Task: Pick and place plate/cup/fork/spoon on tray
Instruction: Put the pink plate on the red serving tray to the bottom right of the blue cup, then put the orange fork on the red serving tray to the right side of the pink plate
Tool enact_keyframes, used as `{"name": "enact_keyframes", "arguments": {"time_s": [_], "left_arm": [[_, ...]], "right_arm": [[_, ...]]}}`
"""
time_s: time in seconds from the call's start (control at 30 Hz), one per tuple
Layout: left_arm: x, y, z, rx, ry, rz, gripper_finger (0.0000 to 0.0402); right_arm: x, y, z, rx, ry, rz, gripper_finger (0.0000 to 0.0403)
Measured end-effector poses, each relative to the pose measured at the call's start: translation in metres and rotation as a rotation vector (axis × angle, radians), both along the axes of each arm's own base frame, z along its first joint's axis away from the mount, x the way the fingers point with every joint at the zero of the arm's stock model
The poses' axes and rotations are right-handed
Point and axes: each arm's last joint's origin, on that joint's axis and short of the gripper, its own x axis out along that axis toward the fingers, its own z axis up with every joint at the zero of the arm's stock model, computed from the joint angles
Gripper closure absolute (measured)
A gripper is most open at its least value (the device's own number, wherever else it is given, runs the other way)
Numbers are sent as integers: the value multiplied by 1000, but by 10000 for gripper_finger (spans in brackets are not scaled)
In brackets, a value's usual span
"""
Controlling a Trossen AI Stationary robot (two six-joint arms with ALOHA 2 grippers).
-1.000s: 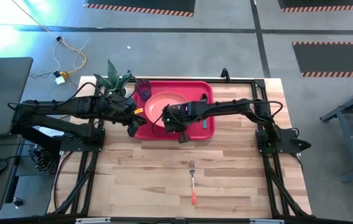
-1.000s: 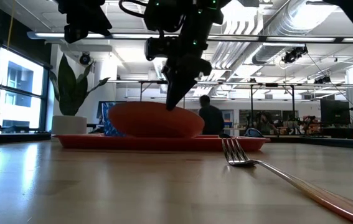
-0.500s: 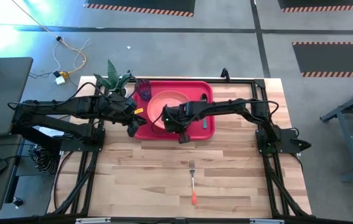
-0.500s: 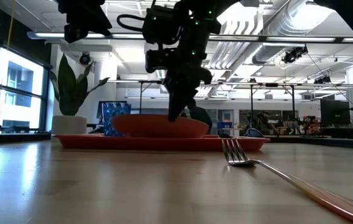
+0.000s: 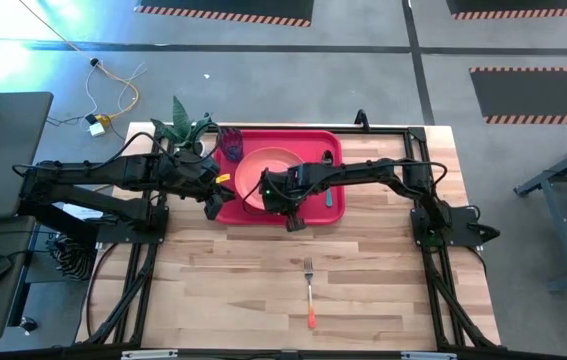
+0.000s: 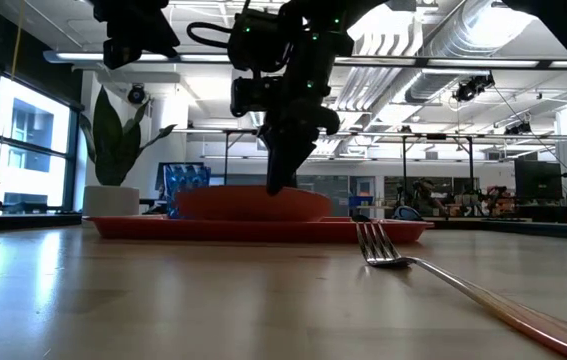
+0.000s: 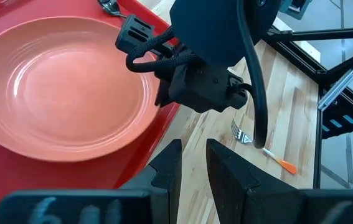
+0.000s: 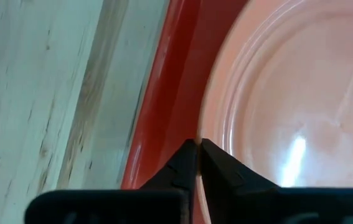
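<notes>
Right gripper [image 8: 197, 149]: jaws nearly pressed together, a hairline gap between the tips, poised at the plate's [image 8: 288, 112] near rim; whether they touch the rim, cannot tell. Plate lies flat on the red tray [image 5: 333, 150], cup [image 5: 229, 143] and spoon [image 5: 329, 197] also on it. Left gripper [image 7: 192, 163] hangs over the tray's left edge, jaws narrowly parted, empty. Fork [image 5: 309, 290] lies apart on the table [image 5: 213, 290].

Coral-pink plate [image 5: 266, 170], red tray [image 5: 325, 145]
</notes>
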Motion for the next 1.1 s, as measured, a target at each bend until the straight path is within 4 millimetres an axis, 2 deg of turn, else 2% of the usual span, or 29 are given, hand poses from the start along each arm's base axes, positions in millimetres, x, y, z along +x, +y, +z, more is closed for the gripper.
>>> {"name": "enact_keyframes", "arguments": {"time_s": [0.33,0.53,0.8,0.97,1.1], "left_arm": [[0,0,0,0,0,0,339],[0,0,0,0,0,0,339],[-1,0,-1,24,10,-22,339],[0,0,-1,53,15,-61,339],[-1,0,-1,84,21,-86,339]], "right_arm": [[0,0,0,2,-1,-5,360],[-1,0,4,32,-10,-95,359],[-15,9,30,194,7,-452,359],[-24,27,46,322,37,-646,359],[-29,48,50,418,97,-788,359]]}}
